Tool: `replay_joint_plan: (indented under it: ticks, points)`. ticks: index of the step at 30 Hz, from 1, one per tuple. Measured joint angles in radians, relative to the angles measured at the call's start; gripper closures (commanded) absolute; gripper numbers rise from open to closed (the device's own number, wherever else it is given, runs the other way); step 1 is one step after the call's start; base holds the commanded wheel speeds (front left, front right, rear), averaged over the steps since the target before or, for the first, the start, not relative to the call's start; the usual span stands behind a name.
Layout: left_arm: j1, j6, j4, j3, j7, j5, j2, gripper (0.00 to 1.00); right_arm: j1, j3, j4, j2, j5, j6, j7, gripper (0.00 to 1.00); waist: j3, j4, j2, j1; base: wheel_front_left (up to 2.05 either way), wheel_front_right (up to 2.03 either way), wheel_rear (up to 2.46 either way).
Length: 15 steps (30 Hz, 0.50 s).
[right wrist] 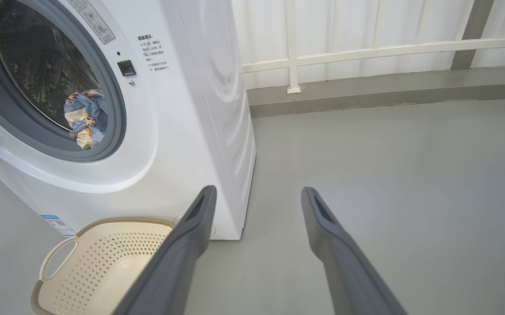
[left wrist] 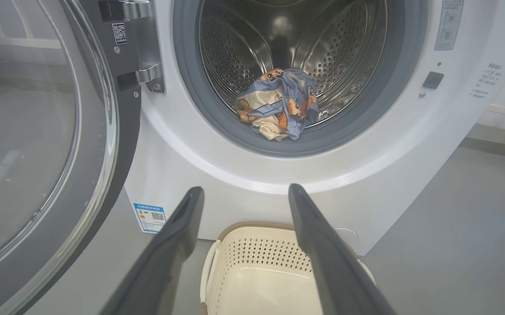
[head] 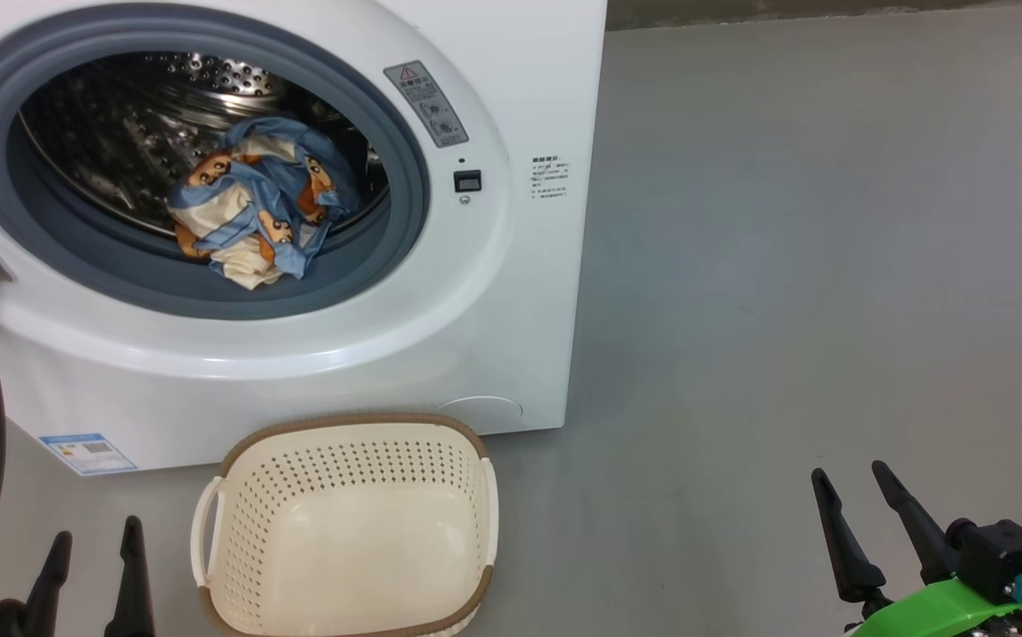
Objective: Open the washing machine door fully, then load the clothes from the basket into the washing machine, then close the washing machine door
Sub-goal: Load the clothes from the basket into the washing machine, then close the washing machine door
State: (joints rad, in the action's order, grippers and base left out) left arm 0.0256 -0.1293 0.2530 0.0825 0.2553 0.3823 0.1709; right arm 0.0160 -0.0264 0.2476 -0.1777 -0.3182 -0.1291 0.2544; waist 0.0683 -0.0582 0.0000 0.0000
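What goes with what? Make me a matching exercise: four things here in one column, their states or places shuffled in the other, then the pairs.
Things:
1. door
2. clothes
3. basket
4. left hand

States:
a. empty, on the floor
b. spread wide, nothing held
c. lying in the drum
d. swung open

Pairs: 1-d, 2-c, 3-a, 4-b
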Motion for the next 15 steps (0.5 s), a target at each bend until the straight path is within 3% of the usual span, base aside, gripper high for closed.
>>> replay_joint_plan:
  ticks: [9, 15]
  points:
    - [0.000, 0.000, -0.004, -0.004, 0.000, 0.000, 0.000, 0.00, 0.000, 0.002, -0.005, 0.000, 0.000, 0.000, 0.000, 0.00, 0.007, 0.000, 0.0000, 0.0000, -0.06, 0.06, 0.00]
    - [0.000, 0.000, -0.006, -0.001, 0.000, 0.000, 0.000, 0.00, 0.000, 0.002, -0.007, 0.000, 0.000, 0.000, 0.000, 0.00, 0.014, 0.001, 0.0000, 0.0000, -0.79, 0.79, 0.00]
